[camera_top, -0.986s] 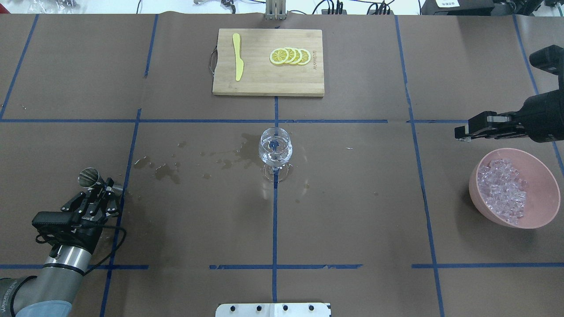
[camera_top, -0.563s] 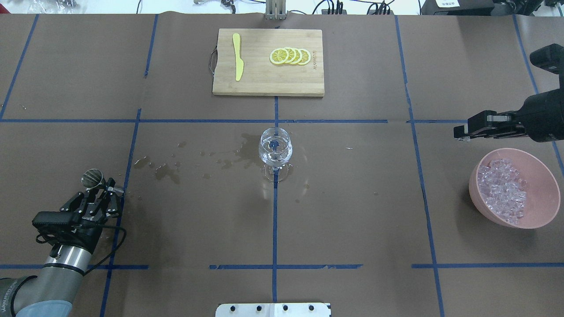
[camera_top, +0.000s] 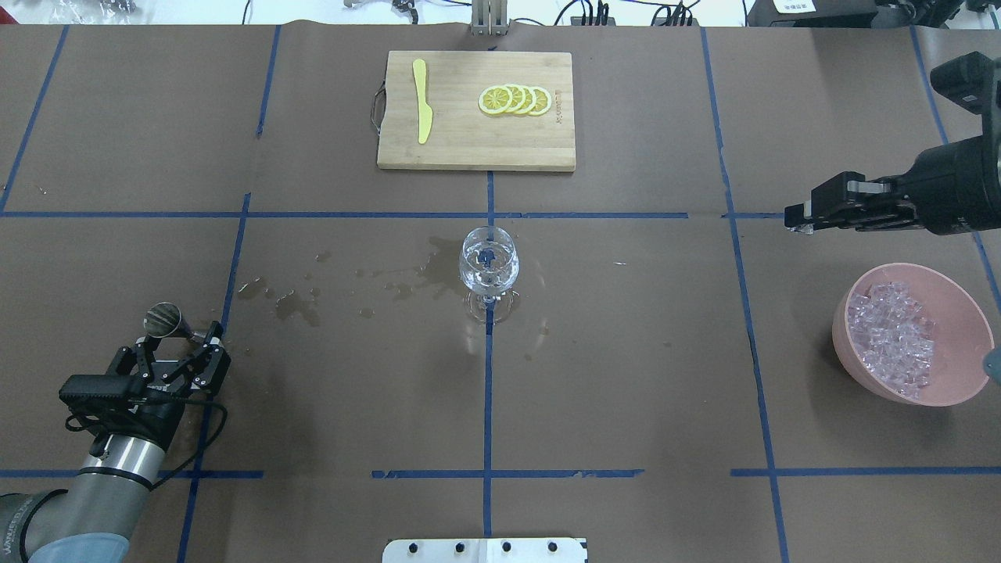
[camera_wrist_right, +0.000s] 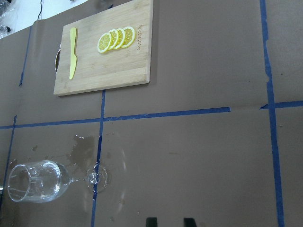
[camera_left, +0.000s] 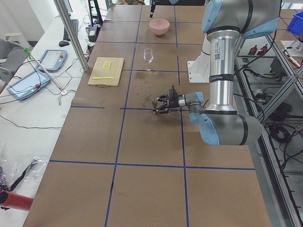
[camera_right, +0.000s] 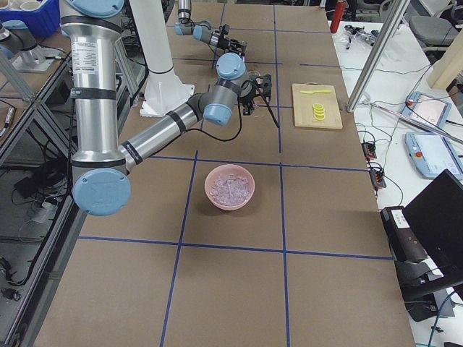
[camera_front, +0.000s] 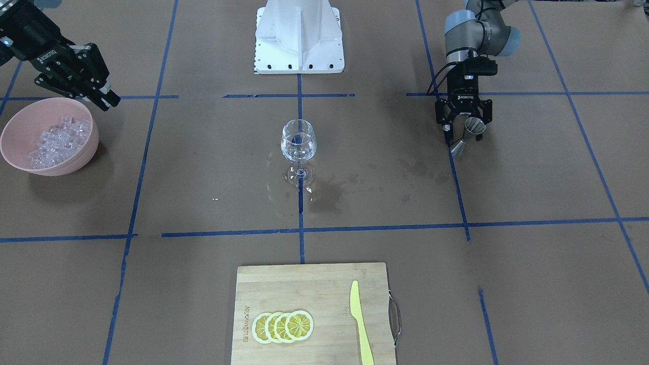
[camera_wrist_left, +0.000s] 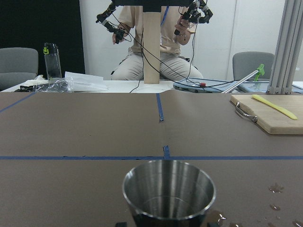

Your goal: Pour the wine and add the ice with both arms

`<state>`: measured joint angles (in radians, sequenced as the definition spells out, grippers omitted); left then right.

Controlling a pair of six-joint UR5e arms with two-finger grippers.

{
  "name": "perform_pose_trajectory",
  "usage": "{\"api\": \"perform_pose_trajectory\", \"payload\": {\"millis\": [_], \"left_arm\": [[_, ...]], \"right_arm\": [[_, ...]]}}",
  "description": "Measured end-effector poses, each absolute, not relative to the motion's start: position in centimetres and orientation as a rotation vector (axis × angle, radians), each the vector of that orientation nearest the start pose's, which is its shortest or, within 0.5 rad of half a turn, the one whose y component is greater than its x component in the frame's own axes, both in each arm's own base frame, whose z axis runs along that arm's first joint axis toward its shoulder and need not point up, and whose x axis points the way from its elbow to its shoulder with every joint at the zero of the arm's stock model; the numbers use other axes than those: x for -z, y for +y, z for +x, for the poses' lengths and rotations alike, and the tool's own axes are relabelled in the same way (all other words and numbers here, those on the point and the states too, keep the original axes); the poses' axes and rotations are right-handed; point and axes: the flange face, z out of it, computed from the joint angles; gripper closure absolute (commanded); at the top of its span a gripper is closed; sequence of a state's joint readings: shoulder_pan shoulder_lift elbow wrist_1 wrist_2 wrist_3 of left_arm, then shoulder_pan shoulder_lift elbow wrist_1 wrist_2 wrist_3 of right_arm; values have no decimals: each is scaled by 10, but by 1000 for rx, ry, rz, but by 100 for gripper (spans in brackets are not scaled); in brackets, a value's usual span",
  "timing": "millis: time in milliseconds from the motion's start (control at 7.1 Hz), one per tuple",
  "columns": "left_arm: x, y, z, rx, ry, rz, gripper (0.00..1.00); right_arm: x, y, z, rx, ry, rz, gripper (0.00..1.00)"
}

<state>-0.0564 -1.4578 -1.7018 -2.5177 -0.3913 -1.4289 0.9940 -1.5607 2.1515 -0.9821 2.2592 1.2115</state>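
Near left: your left gripper [camera_top: 180, 344] lies low over the table [camera_top: 626, 375], fingers spread wide to either side of the steel jigger [camera_wrist_left: 169, 189]. The jigger stands mouth-up at the fingertips; whether a pad touches it, these views do not show. Centre: the wine glass [camera_top: 489, 262] is upright on the blue tape line, nearer you than the cross, and seems to hold some clear liquid. Wet patches [camera_top: 297, 305] mark the paper to its left. Read the pour as done and the jigger as set down. Right: the pink bowl [camera_top: 958, 320] holds the ice [camera_top: 891, 336], a heap of small clear cubes, well apart from the glass. Your right gripper [camera_top: 796, 219] hangs above the table just beyond the bowl's far-left side and points toward the centre. Its fingers [camera_wrist_right: 151, 222] are drawn narrow with a small gap. A pale glint at the tips in the overhead view is likely a piece of the ice pinched there, though it is too small to be sure. Step in hand, as I judge it: carrying ice to the glass. Next, bring the right gripper left until the tips sit over the glass's mouth, low and clear of the rim, then part the fingers. Draw the left arm back from the jigger. Far centre: a cutting board [camera_top: 469, 145] with lemon slices [camera_top: 516, 100] and a yellow knife [camera_top: 422, 102].
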Motion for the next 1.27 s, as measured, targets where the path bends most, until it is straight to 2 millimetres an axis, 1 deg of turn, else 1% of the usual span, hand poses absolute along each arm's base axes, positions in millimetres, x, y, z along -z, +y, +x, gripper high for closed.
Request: {"api": "perform_pose_trajectory", "payload": {"millis": [282, 422, 845, 986, 1126, 1267], "left_arm": [[-499, -247, 419, 456, 782, 1087, 0], [-497, -245, 416, 412, 790, 1049, 0], [-506, -233, 382, 278, 795, 923, 0], [-506, -229, 378, 248, 808, 878, 0], [-500, -223, 371, 210, 830, 815, 0], [-485, -216, 357, 166, 851, 744, 0]], "right_arm": [[-299, -408, -182, -150, -1263, 233, 100], [-297, -409, -183, -152, -1266, 233, 100], [-290, -411, -185, -147, -1276, 243, 100], [-287, -412, -185, -146, -1279, 247, 100], [-283, -413, -186, -149, -1284, 252, 100], [-277, -415, -187, -157, -1294, 255, 100]]}}
